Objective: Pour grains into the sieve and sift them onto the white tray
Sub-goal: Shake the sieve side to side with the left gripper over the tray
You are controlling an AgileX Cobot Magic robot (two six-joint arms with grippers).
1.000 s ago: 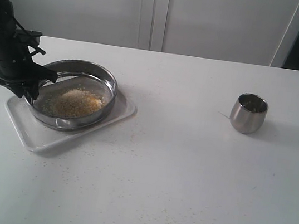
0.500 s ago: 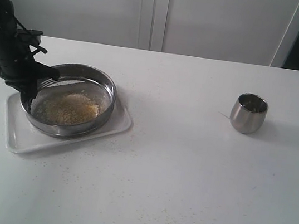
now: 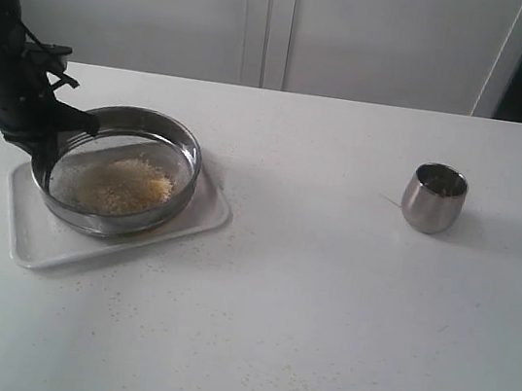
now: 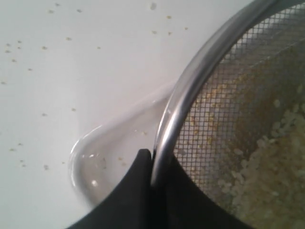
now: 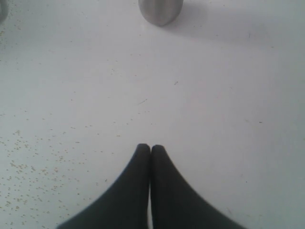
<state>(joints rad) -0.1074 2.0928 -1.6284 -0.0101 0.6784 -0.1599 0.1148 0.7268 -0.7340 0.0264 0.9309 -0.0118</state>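
Note:
The sieve (image 3: pixel 189 159), a wide steel ring with a mesh bottom, sits over the white tray (image 3: pixel 66 247) at the table's left. A heap of yellow and pale grains (image 3: pixel 127 185) lies on its mesh. My left gripper (image 3: pixel 48 150) is shut on the sieve's left rim. In the left wrist view the rim (image 4: pixel 190 81) runs between the two black fingers (image 4: pixel 138 191), with the grains (image 4: pixel 274 176) on the mesh and the white tray's corner (image 4: pixel 93 157) below. My right gripper (image 5: pixel 151 149) is shut and empty above bare table; it is outside the exterior view.
A small rounded steel cup (image 3: pixel 434 198) stands upright at the right of the table, also the steel cup (image 5: pixel 160 10) beyond my right gripper. Scattered fine granules (image 5: pixel 28 176) speckle the tabletop. A white wall stands behind the table.
My left gripper's jaws have closed onto the sieve's rim. The sieve and tray shifted a little to the left, and the sieve's left side rose slightly. The cup has not moved.

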